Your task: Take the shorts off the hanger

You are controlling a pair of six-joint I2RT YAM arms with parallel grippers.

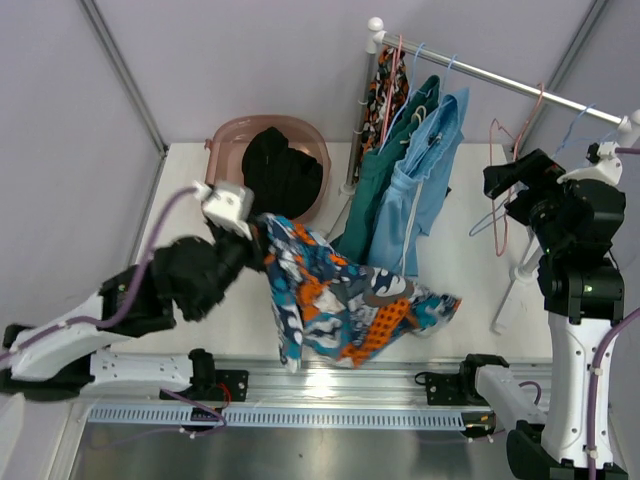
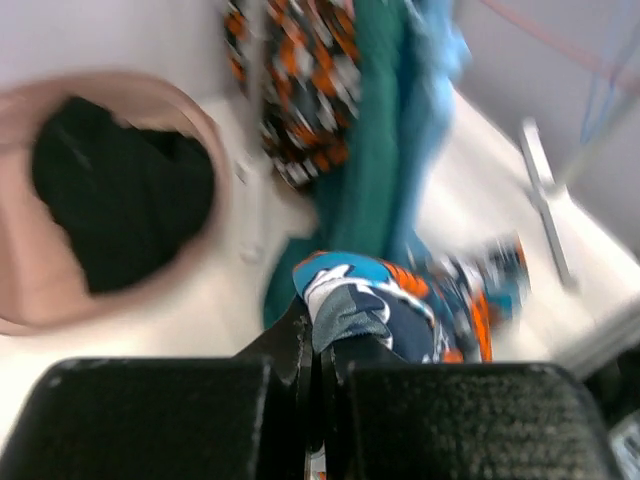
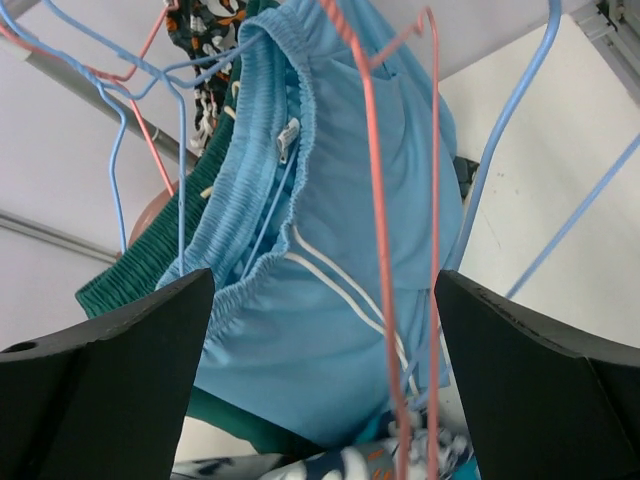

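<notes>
Left gripper (image 2: 320,345) clenched on the patterned shorts (image 1: 350,300), dangling above the bench's (image 1: 470,265) near edge, probably bound for the far-left basin (image 1: 225,140). Right gripper (image 3: 322,285) gapes, released, facing the light blue shorts (image 3: 340,180): next, pinch that waistband.

black shorts (image 1: 283,172), orange-blue print shorts (image 1: 350,300); lt-blue shorts (image 1: 425,175), teal shorts (image 1: 372,185); pink tub (image 1: 225,138)

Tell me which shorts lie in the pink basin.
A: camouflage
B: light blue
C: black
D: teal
C: the black shorts lie in the basin, while the light blue shorts, teal shorts and camouflage shorts hang on the rail.
</notes>
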